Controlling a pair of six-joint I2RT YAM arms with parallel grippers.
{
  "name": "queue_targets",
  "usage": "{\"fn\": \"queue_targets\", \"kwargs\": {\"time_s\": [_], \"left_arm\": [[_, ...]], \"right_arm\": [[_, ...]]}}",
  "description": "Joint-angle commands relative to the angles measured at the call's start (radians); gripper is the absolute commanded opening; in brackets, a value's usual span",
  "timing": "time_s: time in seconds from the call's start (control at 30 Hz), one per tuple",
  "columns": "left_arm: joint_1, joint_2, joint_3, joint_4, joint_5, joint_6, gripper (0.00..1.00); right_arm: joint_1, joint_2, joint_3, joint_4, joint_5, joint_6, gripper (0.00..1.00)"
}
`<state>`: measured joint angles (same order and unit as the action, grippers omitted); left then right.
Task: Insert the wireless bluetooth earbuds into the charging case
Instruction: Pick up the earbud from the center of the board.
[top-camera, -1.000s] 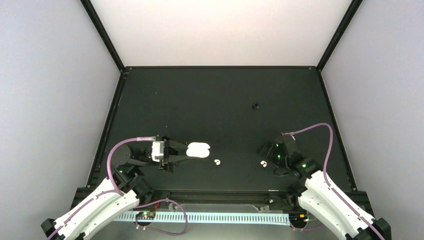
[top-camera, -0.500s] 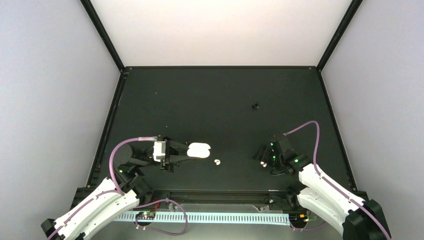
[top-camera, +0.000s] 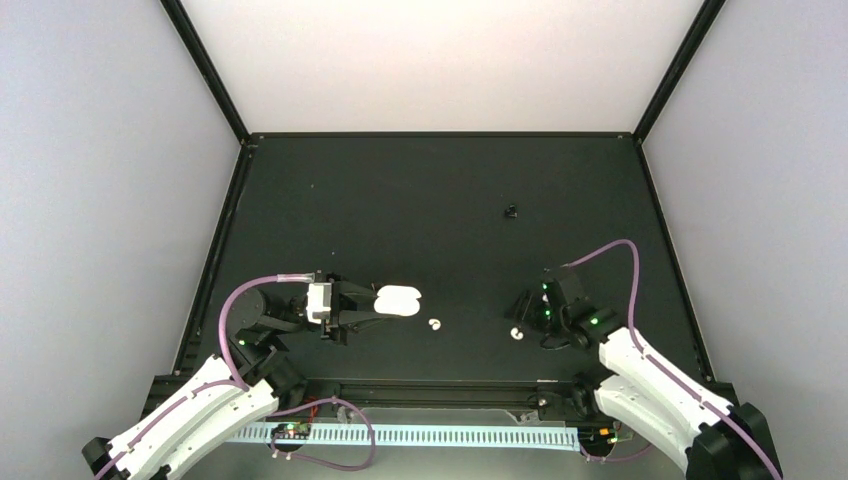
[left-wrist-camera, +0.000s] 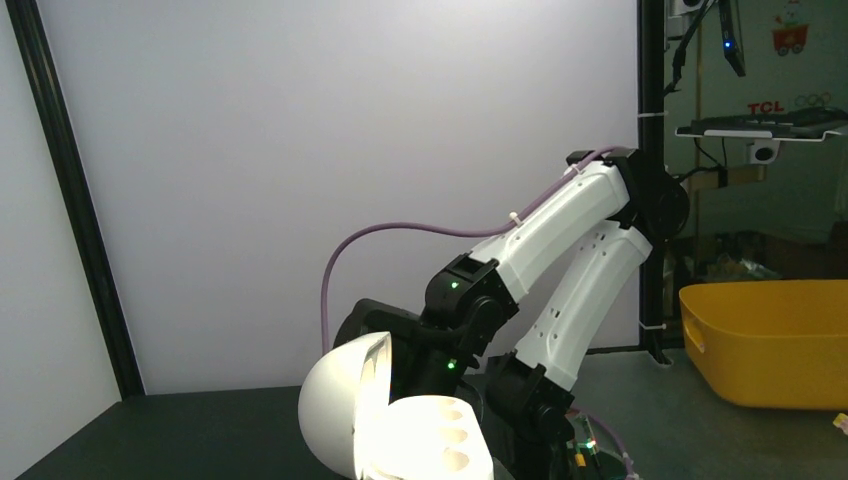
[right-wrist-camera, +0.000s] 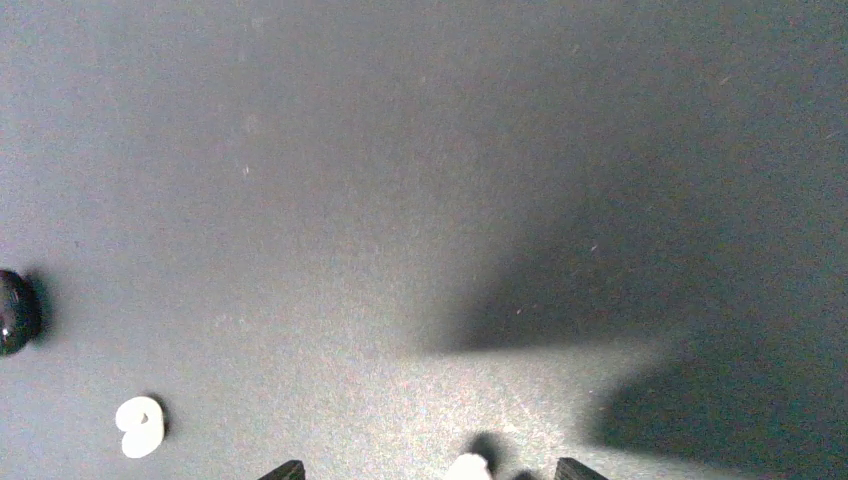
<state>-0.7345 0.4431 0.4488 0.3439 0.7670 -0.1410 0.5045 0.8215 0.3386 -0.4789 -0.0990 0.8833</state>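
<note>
While left gripper (top-camera: 362, 310) pinches open charging case (top-camera: 397, 300), right gripper (top-camera: 520, 328) spread astride earbud (right-wrist-camera: 468, 468); TCL lettering (left-wrist-camera: 762, 108) beyond.

Brand lettering: I read "TCL" (left-wrist-camera: 762, 108) in red capitals in the left wrist view, on a dim dark surface well above the yellow tub (left-wrist-camera: 775, 345).
Ring emblem: a row of linked rings (left-wrist-camera: 812, 100) stands just right of that lettering, on the same surface above the tub. I can read no words by it.
Sticker: a red cartoon wagon picture (left-wrist-camera: 790, 40) sits higher still above the tub. Any text on it is too small to read.
Other views: I read nothing.
</note>
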Motion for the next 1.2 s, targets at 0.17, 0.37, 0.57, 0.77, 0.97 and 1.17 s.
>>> {"fn": "queue_targets", "kwargs": {"time_s": [0.17,0.37,0.57,0.77,0.97,1.17], "left_arm": [[-0.002,-0.006,0.016,0.000,0.008,0.019,0.01],[0.000,-0.006,0.017,0.000,0.010,0.021,0.02],[-0.001,-0.003,0.019,-0.004,0.014,0.024,0.02],[-0.002,-0.003,0.019,-0.006,0.016,0.024,0.02],[-0.002,-0.004,0.021,-0.005,0.018,0.024,0.02],[-0.001,-0.006,0.021,-0.007,0.022,0.022,0.02]], "right_arm": [[0.000,-0.014,0.055,-0.060,0.063,-0.066,0.60],[0.089,0.000,0.133,-0.102,0.086,-0.163,0.58],[0.198,0.073,0.165,-0.149,0.138,-0.152,0.56],[0.242,0.130,0.162,-0.163,0.167,-0.109,0.56],[0.242,0.113,0.112,-0.136,0.160,-0.053,0.62],[0.241,0.154,0.048,-0.050,0.079,-0.010,0.64]]}}
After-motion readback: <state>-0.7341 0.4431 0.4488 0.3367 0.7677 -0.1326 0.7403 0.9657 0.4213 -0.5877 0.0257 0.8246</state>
